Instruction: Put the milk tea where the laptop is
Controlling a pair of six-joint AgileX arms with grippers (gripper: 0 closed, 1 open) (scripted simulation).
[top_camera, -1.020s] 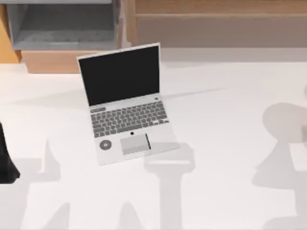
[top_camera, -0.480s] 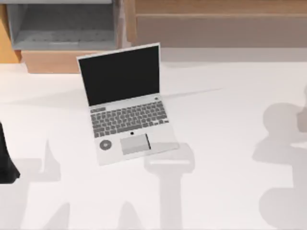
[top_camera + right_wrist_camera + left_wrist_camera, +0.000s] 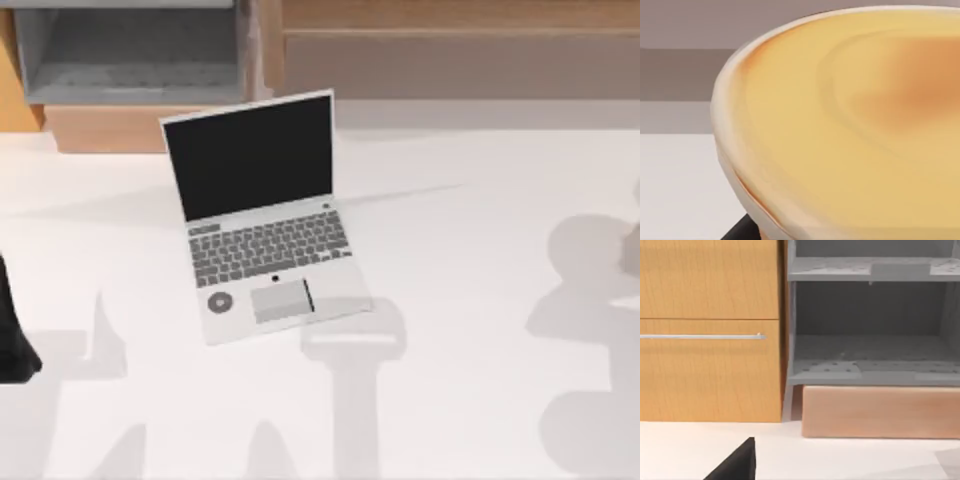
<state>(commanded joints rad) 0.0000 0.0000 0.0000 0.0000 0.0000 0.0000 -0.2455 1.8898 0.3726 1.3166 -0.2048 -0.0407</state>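
So the milk tea (image 3: 850, 130) sits right up against the right wrist camera, off the table's 3 o'clock side. The laptop (image 3: 262, 215) lies toward 9 o'clock from there, left of centre. The right arm's way nearer; can't tell its jaw state.

Little of my body is in sight. In the top view my left arm (image 3: 12, 330) is a plain matte black mass at the table's left edge, narrow at its upper end and widening to a rounded lower end, with no markings, screws or cables that I can make out. In the left wrist view a part of that arm is a black wedge (image 3: 737, 465) with one straight edge and one slanted. In the right wrist view my right arm (image 3: 737, 232) is a small black sliver, equally unmarked.
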